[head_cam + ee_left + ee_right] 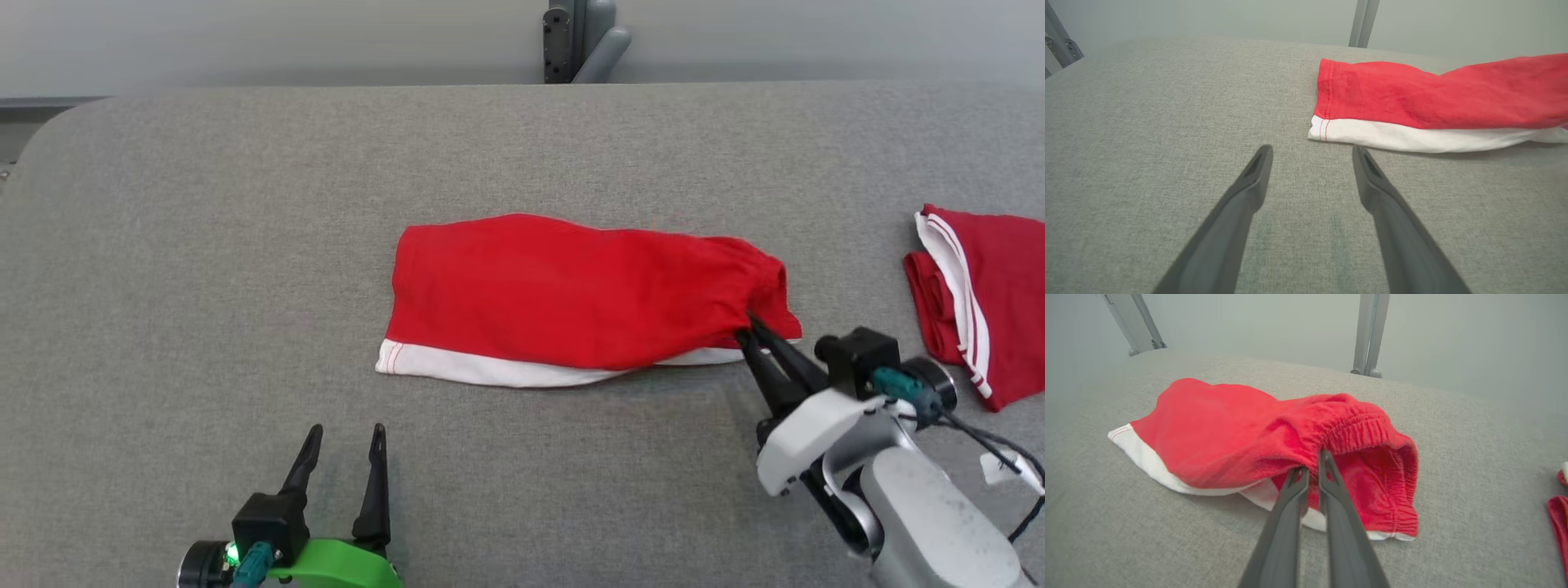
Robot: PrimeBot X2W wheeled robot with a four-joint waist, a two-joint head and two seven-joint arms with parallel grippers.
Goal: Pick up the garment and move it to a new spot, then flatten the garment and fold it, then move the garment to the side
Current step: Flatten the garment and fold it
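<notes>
The garment [571, 294], red shorts with a white band, is lying at the centre of the table [245, 204], apparently already doubled lengthwise. The right gripper [749, 323] is pinching the elastic waistband at the end nearer the table's right side, fingers pressed almost together on the cloth. The left gripper [347, 429] is hovering near the table's front edge, fingers spread, holding nothing.

Judged step: folding, or starting the move to the side. The next move calls for a low, steady pull so the layers are not separating.

How many layers are being pinched cannot be told. A second red-and-white piece [996, 302] at the table's right side is cut off.
</notes>
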